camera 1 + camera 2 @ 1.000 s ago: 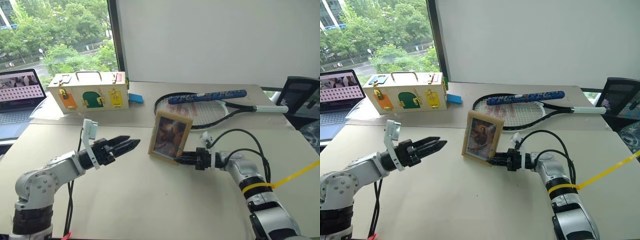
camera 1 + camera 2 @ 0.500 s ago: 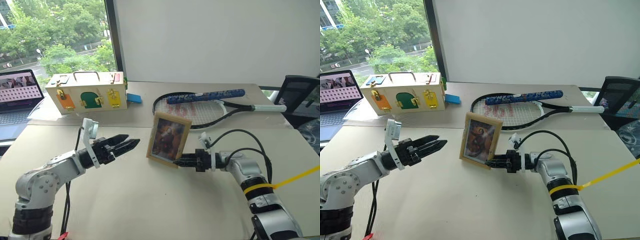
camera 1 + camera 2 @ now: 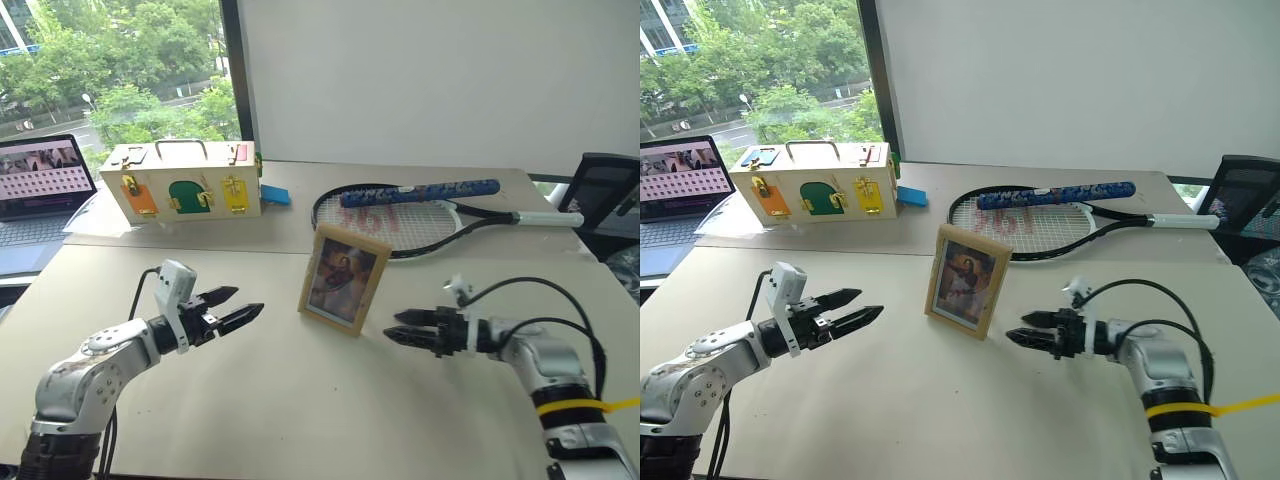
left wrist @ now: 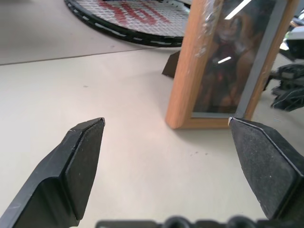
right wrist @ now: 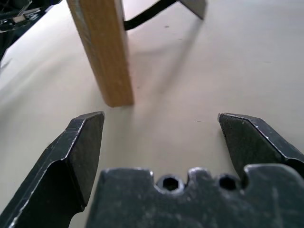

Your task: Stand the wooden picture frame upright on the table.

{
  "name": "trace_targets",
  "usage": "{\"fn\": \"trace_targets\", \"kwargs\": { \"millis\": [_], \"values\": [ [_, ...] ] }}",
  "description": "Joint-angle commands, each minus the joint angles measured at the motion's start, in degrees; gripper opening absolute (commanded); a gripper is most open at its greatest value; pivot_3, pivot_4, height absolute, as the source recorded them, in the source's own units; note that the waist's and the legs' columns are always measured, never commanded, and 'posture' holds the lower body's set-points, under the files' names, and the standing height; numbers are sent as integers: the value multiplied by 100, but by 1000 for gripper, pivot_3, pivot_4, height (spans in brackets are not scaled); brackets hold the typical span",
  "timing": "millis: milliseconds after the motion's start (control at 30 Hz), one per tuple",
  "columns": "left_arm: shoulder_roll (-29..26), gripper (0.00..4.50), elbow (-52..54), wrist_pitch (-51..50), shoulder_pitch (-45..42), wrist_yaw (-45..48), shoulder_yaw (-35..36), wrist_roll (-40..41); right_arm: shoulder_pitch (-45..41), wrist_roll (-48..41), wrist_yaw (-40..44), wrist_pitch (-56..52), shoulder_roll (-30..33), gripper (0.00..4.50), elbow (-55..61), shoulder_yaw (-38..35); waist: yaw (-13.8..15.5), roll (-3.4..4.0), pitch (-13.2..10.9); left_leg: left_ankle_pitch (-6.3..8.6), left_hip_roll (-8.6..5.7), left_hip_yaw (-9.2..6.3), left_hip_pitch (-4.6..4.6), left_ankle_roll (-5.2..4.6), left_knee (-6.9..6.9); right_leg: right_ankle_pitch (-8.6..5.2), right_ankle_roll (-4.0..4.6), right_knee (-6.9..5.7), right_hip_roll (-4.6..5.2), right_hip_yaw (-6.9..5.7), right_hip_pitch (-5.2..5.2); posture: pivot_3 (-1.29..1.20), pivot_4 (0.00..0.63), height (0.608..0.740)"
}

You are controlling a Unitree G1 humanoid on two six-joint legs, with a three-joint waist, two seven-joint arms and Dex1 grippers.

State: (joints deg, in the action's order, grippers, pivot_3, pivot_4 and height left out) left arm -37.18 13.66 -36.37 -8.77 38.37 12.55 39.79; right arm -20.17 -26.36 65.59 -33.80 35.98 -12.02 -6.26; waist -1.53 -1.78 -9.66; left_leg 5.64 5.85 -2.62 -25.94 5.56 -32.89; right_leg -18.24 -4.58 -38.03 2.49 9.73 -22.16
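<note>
Daylight from a tall window (image 3: pixel 120 70) at the far left, full of green trees, falls beside a plain white wall (image 3: pixel 430 80) that closes off the room behind my beige surface (image 3: pixel 300 410). Along its far edge I see a wooden latch box (image 3: pixel 183 182) with coloured doors, a small blue block (image 3: pixel 275 195) touching its right end, and a tennis racket (image 3: pixel 420 215) lying flat toward the far right corner. A laptop (image 3: pixel 40 195) sits open off the left edge, a dark chair (image 3: pixel 605 190) past the right edge. Near the middle of the surface the wooden picture frame (image 3: pixel 343 279) stands upright on its fold-out stand, photo facing me. My left tool (image 3: pixel 232 310) hovers near its left, fingers spread and empty; my right tool (image 3: pixel 403 328) hangs just beside its right, fingers spread, touching nothing.
</note>
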Motion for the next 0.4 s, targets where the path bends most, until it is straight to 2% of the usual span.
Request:
{"fn": "trace_targets", "kwargs": {
  "millis": [33, 133, 200, 333, 400],
  "values": [
    [182, 4500, -69, 663, 125, -403, -41, -738, 441, -410, -276, 77, 12, 4472, 1224, -490, -5, 0, 0, 0, 0, 0, -1, 0, -1, 0, 0, 0, 0, 0, -2, 0, 150, 740],
    [491, 4500, -328, 1305, 158, -856, -184, -1433, 891, -144, -727, 888, -180, 4472, 2256, -655, -69, 1, 1, -2, 1, 0, 1, -2, -2, 0, 0, -2, -1, 1, -3, 0, 150, 740],
    [562, 4500, -344, 1553, 222, -816, -341, -1689, 1314, 89, -1095, 1195, -289, 4472, 2711, -719, -68, -2, 2, -3, 0, 0, 1, -3, -4, -1, -3, -2, -1, 1, -1, 0, 150, 740],
    [671, 4500, -340, 1685, 248, -745, -601, -1922, 1911, 177, -1635, 1008, -397, 4472, 3026, -693, -10, -8, 6, -3, -1, 0, -4, -3, -2, 0, -2, 4, 1, 0, -1, 0, 150, 740],
    [694, 4500, -366, 1507, 183, -568, -630, -1767, 1990, 126, -1781, 1013, -467, 4472, 3091, -646, -5, -8, 6, -3, 0, 0, -5, -3, -5, 0, -2, 3, 1, 0, -2, 0, 150, 740]
  ]
}}
